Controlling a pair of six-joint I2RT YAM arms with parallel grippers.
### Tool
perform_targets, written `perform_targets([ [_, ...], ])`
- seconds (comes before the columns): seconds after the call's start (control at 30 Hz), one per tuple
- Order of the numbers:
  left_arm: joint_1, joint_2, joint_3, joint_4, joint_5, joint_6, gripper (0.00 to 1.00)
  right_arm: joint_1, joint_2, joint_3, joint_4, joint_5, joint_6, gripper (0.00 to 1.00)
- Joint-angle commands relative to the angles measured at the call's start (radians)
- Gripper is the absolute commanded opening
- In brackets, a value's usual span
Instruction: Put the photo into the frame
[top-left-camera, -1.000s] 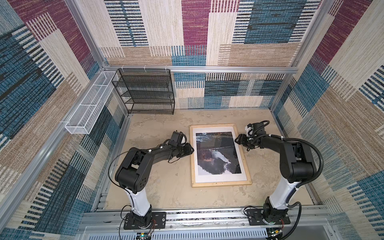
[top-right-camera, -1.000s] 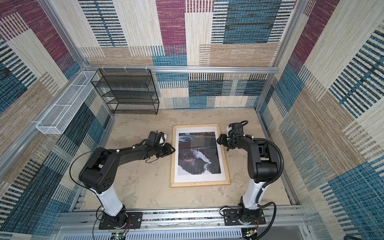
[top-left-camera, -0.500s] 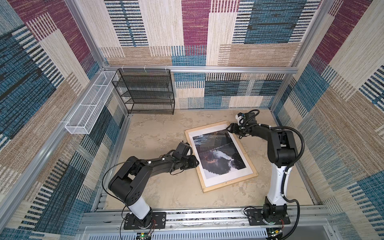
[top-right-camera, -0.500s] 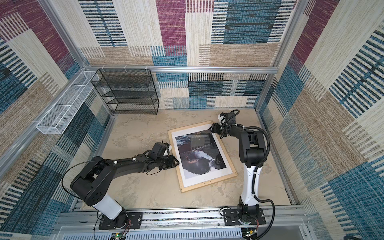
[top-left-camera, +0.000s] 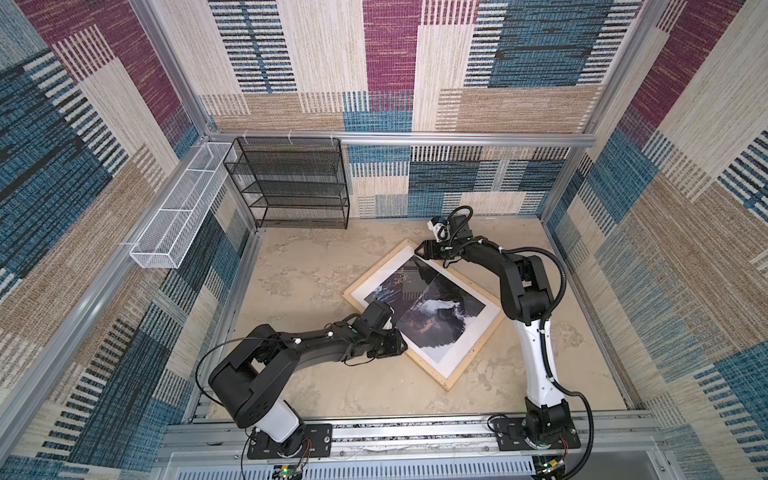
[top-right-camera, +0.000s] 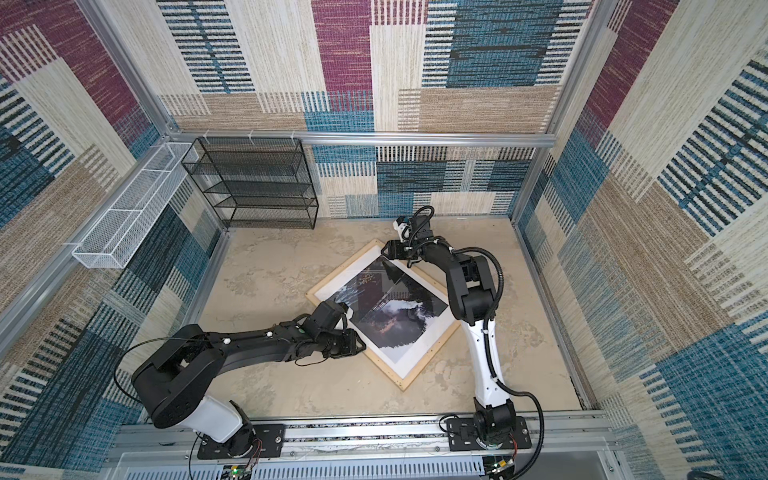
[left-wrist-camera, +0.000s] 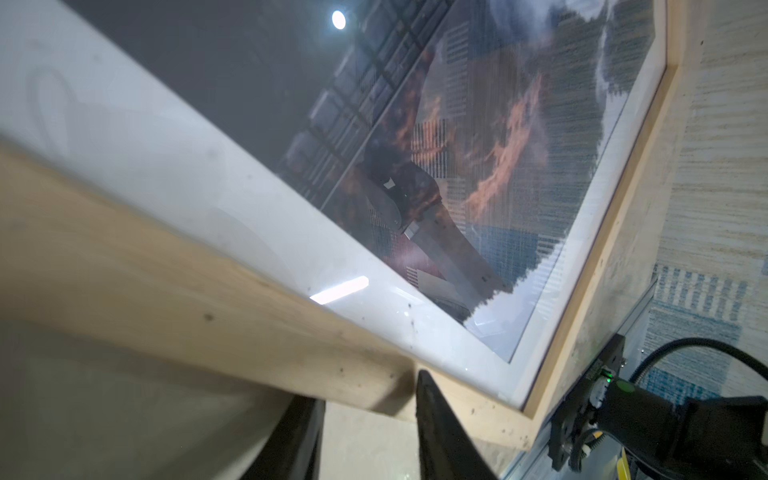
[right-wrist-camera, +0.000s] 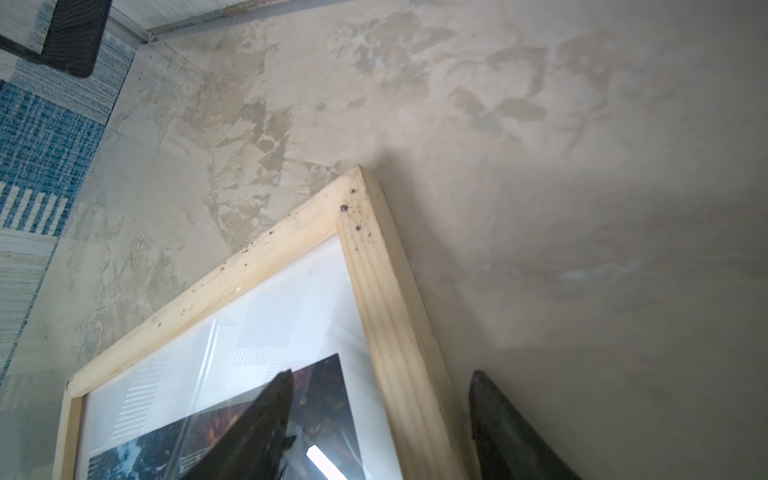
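Squaring the frame (top-left-camera: 473, 351) on the counter (top-left-camera: 311, 270) looks the job; the photo (top-left-camera: 428, 307) lies inside it, between right fingers (top-left-camera: 420, 250), straddling its corner edge wide, and left fingers (top-left-camera: 398, 345), half-parted, astride its wooden edge. Push evenly.

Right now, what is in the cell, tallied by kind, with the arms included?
Wooden frame: 1
Photo: 1
White mat: 1
Black mesh shelf: 1
White wire basket: 1
Robot arms: 2, left arm and right arm
Total: 7
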Motion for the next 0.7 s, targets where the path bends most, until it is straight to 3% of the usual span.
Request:
perform_targets([
  [0.0,-0.027,-0.009,0.002,0.017,-0.041,0.005,0.40,0.050,0.020,0.010,-0.145,-0.106,-0.008,0.69],
  [0.17,-0.083,-0.052,0.043,-0.046,-0.066,0.082,0.42,0.078,-0.012,-0.009,-0.139,-0.101,-0.016,0.70],
  [0.47,-0.085,-0.194,0.164,-0.295,-0.153,0.172,0.49,0.047,-0.161,-0.080,-0.089,0.003,0.005,0.76],
  [0.67,-0.084,-0.212,0.230,-0.366,-0.182,0.209,0.50,0.039,-0.239,-0.153,-0.071,0.027,0.014,0.78],
])
